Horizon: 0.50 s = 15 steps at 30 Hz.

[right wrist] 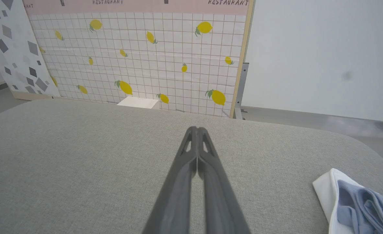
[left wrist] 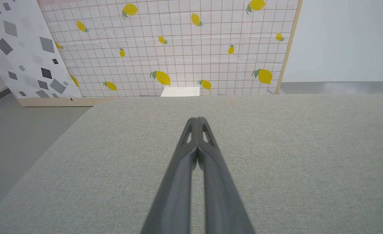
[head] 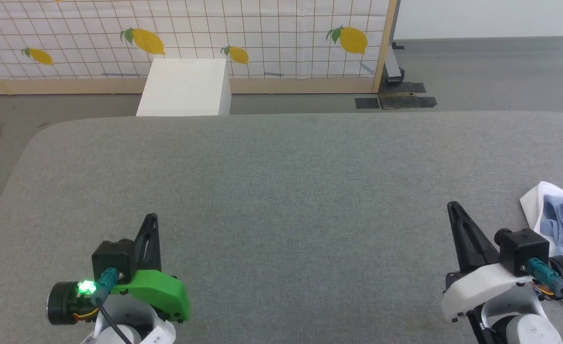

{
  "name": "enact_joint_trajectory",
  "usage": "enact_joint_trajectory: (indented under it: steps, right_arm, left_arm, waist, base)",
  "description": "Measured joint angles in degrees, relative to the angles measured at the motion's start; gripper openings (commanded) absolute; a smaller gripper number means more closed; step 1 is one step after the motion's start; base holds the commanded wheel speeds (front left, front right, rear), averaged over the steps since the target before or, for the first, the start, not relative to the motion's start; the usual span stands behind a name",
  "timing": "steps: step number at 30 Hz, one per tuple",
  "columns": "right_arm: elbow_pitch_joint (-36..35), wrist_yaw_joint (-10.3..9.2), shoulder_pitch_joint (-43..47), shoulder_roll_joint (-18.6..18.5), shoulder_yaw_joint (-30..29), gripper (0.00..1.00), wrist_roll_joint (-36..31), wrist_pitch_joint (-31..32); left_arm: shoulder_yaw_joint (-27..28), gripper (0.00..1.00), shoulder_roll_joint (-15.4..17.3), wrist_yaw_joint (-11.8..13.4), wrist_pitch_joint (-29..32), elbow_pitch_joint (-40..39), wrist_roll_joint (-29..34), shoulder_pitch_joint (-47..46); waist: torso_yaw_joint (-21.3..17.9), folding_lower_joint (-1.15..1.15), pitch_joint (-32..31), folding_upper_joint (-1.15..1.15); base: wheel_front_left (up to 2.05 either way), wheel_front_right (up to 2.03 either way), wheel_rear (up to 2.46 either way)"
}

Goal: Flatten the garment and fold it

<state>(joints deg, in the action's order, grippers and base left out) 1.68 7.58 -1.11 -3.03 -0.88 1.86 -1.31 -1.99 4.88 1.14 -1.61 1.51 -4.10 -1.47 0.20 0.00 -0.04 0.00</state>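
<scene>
The garment lies bunched at the right edge of the grey padded table, light blue, in an open white container; most of it runs out of the head view. It appears at the lower right of the right wrist view as the garment. My right gripper is shut and empty just left of the cloth, not touching it; its fingertips meet in the right gripper. Far from the garment, my left gripper hovers at the lower left, shut on nothing, as the left gripper shows.
A white box stands on the floor beyond the table's far edge. Behind it is a lemon-patterned grid panel with a wooden frame. Grey floor surrounds the table, whose left corner is rounded.
</scene>
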Motion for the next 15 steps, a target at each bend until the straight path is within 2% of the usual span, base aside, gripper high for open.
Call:
enact_joint_trajectory:
  steps: [15]
  right_arm:
    - [-1.23, 0.00, 0.19, 0.00, 0.71, 0.00, -1.43, 1.16]
  left_arm:
    - [1.66, 0.00, -1.63, -0.68, 1.53, -1.15, 3.19, 0.50]
  waist:
    - [-0.20, 0.00, 0.04, 0.00]
  base:
    - [0.00, 0.00, 0.00]
